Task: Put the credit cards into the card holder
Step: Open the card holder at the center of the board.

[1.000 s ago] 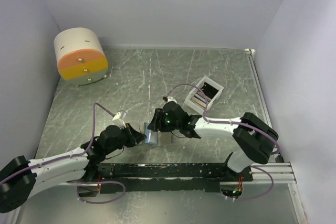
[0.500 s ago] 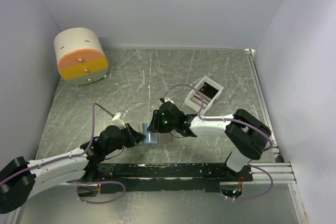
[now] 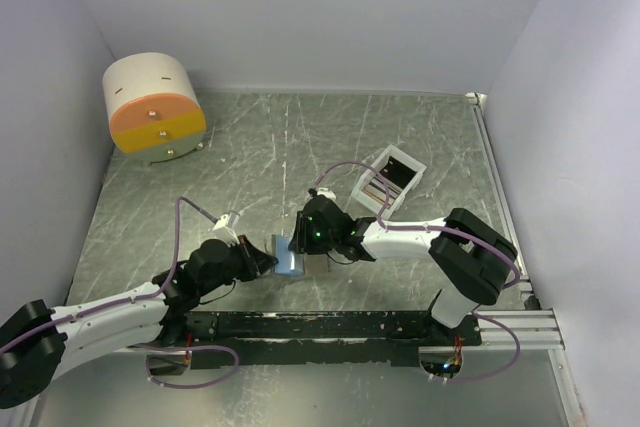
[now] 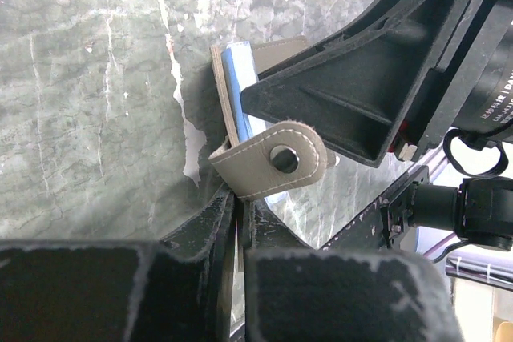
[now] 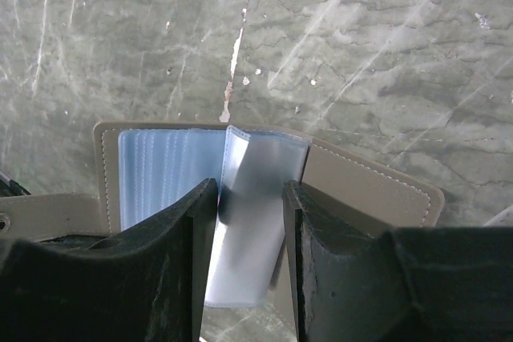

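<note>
clamped left gripper [image 4: 236, 198] shut on tab of taupe-grey bifold wallet [image 5: 369, 186], set right gripper [image 5: 250, 190] astride its blue sleeve [image 5: 256, 230], grip untellable; seemingly left thin dark plastic cards [image 3: 380, 190] unloaded.

Over the last second, the right arm's elbow [image 3: 470, 247] drew in toward 9 o'clock in the top view. The right gripper [image 3: 303, 244] lowered slightly toward the table, closer over the card holder [image 3: 290, 260]. The card holder spread wider, exposing more of its light blue interior.
</note>
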Available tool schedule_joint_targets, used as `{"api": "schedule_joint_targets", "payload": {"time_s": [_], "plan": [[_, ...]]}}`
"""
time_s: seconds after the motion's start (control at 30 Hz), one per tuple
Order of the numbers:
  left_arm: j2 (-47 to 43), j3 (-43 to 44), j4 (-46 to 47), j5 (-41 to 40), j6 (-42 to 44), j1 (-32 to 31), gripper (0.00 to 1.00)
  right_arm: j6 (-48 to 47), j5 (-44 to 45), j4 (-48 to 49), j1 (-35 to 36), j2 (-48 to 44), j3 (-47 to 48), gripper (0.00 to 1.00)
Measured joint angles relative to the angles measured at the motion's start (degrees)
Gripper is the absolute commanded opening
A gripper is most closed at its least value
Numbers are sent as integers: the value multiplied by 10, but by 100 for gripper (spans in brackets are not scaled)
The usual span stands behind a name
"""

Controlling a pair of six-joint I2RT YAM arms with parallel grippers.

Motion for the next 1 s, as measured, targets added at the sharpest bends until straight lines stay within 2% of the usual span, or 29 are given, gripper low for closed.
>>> {"api": "schedule_joint_targets", "payload": {"time_s": [0.17, 0.47, 0.93, 1.0], "plan": [[8, 0, 8, 0, -1, 0, 27, 0, 6, -3, 0, 0, -1, 37], [50, 0, 46, 8, 1, 0, 36, 0, 11, 1, 0, -3, -11, 36], [73, 0, 70, 11, 3, 0, 33, 0, 10, 5, 0, -6, -16, 35], [78, 0, 73, 11, 3, 0, 28, 0, 10, 5, 0, -6, -16, 35]]}}
